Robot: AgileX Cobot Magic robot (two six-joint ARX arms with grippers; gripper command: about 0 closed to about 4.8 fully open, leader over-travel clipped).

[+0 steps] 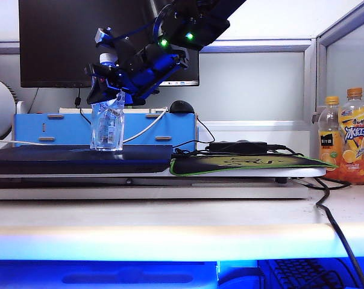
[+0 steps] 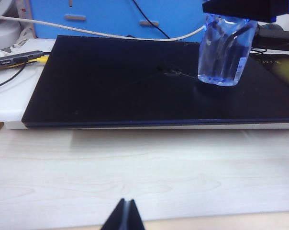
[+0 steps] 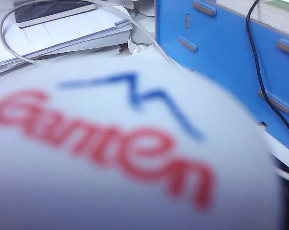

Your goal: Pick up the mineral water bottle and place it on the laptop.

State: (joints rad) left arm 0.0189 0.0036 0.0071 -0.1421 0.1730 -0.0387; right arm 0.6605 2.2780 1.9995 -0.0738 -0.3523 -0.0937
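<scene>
Office desk: monitor (image 1: 61,42), laptop (image 1: 79,159), partition (image 1: 345,54).

We read two clear texts: in the right wrist view, red lettering "Ganten" under a blue zigzag peak mark fills the white cap (image 3: 135,153) of the mineral water bottle (image 1: 107,126), blurred by closeness. In the exterior view, at 3 o'clock, the orange drink bottles (image 1: 346,135) carry labels with white characters on blue; on the taller one they read 冰红茶 (iced tea). The small label low on the water bottle is illegible.
</scene>
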